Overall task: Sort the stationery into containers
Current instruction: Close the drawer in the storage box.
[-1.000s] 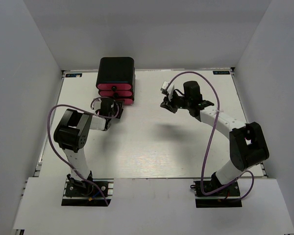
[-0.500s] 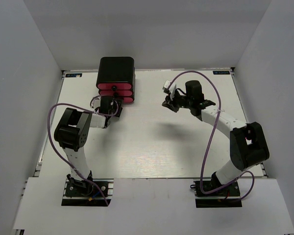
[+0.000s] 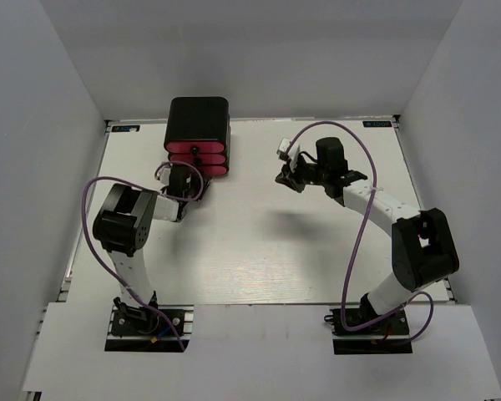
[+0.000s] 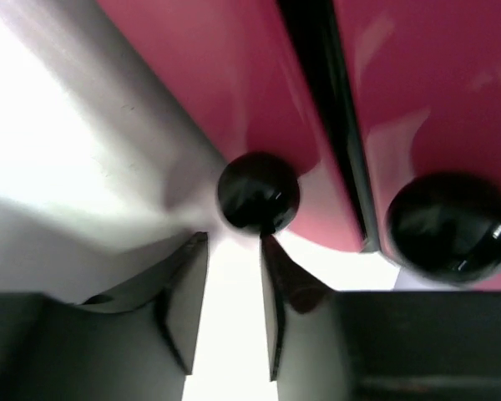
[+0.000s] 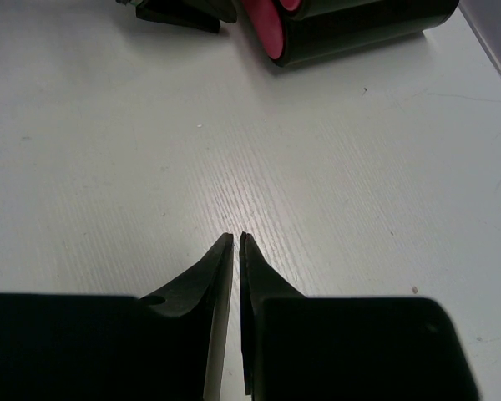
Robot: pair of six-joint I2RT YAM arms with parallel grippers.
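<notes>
1. We see a black box (image 3: 199,121) at the back of a white table (image 3: 259,242), left of centre. Its three pink drawers (image 3: 197,159) face the arms, and all look pushed in.
2. The left gripper (image 4: 234,242) sits right at the front of the box. In its wrist view its jaws stand part-way apart with nothing between them.
3. One black knob (image 4: 259,192) lies just past the fingertips (image 4: 199,251), a little toward one side. A second knob (image 4: 451,225) belongs to the next drawer over.
4. We judge the step in hand to be opening a drawer. It is likely the lowest one, since bare table shows beside that knob.
5. The next move calls for the left jaws to line up on the knob. They then reach around it, pinch it firmly, and pull straight out from the box.
6. The right gripper (image 5: 236,238) hovers over bare table well to the right of the box. Its jaws are all but together and hold nothing.
7. We see no stationery in any view, so we cannot say where the pieces lie.
8. For writing, a small tag (image 3: 376,124) sits on the far table edge, well right of the box. Its lettering is too small for us to read, and we see no brand on the box or drawers.
</notes>
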